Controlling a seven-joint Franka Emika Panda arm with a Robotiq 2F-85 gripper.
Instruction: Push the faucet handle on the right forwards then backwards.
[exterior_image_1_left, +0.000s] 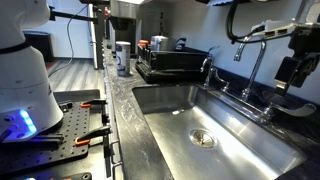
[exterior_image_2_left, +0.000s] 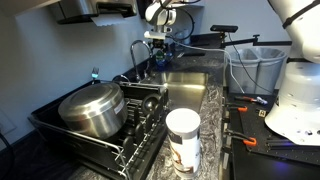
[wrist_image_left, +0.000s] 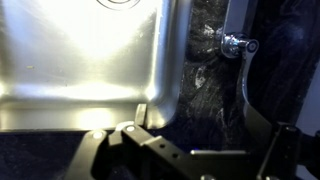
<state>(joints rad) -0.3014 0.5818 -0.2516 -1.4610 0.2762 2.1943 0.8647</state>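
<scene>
In the wrist view the faucet handle (wrist_image_left: 236, 43), a small chrome lever on a stubby base, sits on the dark stone counter (wrist_image_left: 205, 60) beside the steel sink (wrist_image_left: 90, 60). The curved chrome lever (wrist_image_left: 250, 100) runs down from the base. My gripper (wrist_image_left: 210, 128) is open at the bottom edge, with nothing between its dark fingers, and stands short of the handle. In an exterior view the gripper (exterior_image_1_left: 293, 72) hangs just beside the gooseneck spout (exterior_image_1_left: 252, 55), above the sink's rear ledge. In an exterior view the gripper (exterior_image_2_left: 157, 42) hovers over the faucet (exterior_image_2_left: 136, 52).
A second chrome lever (exterior_image_1_left: 207, 68) stands further along the ledge. A black dish rack (exterior_image_2_left: 90, 135) holds a steel pot (exterior_image_2_left: 92, 108), with a white cup (exterior_image_2_left: 183, 135) beside it. The robot base (exterior_image_1_left: 25, 85) stands on a black plate with tools.
</scene>
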